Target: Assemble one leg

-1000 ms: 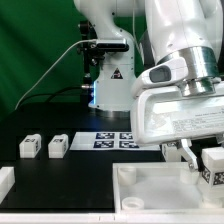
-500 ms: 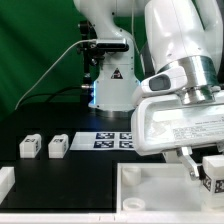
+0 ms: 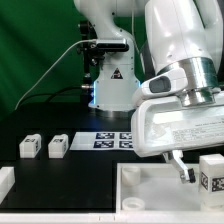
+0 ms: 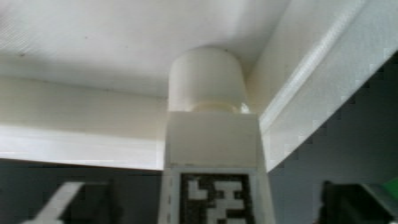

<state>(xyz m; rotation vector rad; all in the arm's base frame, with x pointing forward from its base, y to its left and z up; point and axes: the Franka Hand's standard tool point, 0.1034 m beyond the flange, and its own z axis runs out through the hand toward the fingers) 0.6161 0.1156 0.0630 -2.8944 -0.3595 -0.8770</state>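
Note:
A leg (image 3: 211, 176), a white block with a marker tag on its face, stands at the exterior view's right edge, over the large white tray-like piece (image 3: 150, 186). My gripper (image 3: 206, 170) is around it. One finger (image 3: 181, 166) hangs apart from the leg's side; the other is out of frame. In the wrist view the leg (image 4: 214, 160) stands between my gripper's (image 4: 210, 212) dark fingers (image 4: 64, 202) with a gap on each side. Its rounded peg end points into the tray's inner corner (image 4: 267, 70). The jaws are open.
Two more tagged legs (image 3: 29, 146) (image 3: 58, 145) lie on the black table at the exterior view's left. The marker board (image 3: 113, 139) lies behind the tray, in front of the robot base (image 3: 110, 85). Another white part (image 3: 5, 180) shows at the left edge.
The leg has come slightly lower at the right edge. The visible finger now stands farther from the leg's side than before.

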